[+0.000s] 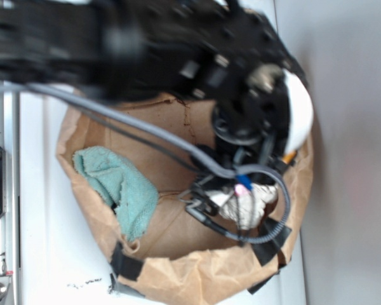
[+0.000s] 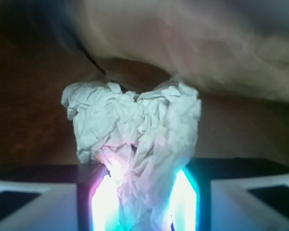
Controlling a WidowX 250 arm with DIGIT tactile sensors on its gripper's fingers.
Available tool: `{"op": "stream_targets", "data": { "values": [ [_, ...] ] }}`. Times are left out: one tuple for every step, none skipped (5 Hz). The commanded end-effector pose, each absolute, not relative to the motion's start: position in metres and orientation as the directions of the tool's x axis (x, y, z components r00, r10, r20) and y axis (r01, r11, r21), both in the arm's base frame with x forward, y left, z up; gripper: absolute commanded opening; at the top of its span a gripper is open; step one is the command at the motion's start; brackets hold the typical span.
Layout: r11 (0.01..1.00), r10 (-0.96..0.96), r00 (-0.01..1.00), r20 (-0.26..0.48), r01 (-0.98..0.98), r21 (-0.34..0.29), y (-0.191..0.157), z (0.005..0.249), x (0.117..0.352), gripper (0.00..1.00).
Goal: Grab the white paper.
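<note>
**Crumpled paper pinched between glowing pads inside the bag**

Much of the exterior view is blocked: the blurred black arm [image 1: 146, 44] fills the top, and its body, with a white rounded cover, hides the far wall of the brown paper bag [image 1: 197, 279]. A grey cable [image 1: 152, 136] sweeps across the bag's opening and loops round the gripper [image 1: 232, 200], so the fingertips are hard to separate from the wiring there. Only part of the white paper [image 1: 247, 203] shows, a pale creased patch at the right of the bag floor, just under the gripper. The teal cloth [image 1: 120, 190] lies apart from it against the left wall.

The wrist view is clearer. The white paper [image 2: 135, 139] rises from between the two lit pads [image 2: 103, 202], which press in on its lower part from both sides; the jaws are closed on the wad. Its bottom is cut off by the frame edge. Behind it the brown bag wall is blurred.

No brand, label or writing can be read in either view.
</note>
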State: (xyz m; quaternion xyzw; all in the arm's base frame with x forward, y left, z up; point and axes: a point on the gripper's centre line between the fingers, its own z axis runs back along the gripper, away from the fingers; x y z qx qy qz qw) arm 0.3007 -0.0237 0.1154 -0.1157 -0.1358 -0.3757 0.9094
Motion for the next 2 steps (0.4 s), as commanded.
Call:
{"op": "stream_targets", "data": {
  "values": [
    [0.85, -0.43, 0.862, 0.268, 0.487, -0.201, 0.014, 0.185, 0.266, 0.0],
    [0.957, -0.235, 0.954, 0.188, 0.26, -0.124, 0.016, 0.19, 0.244, 0.0]
  ]
}}
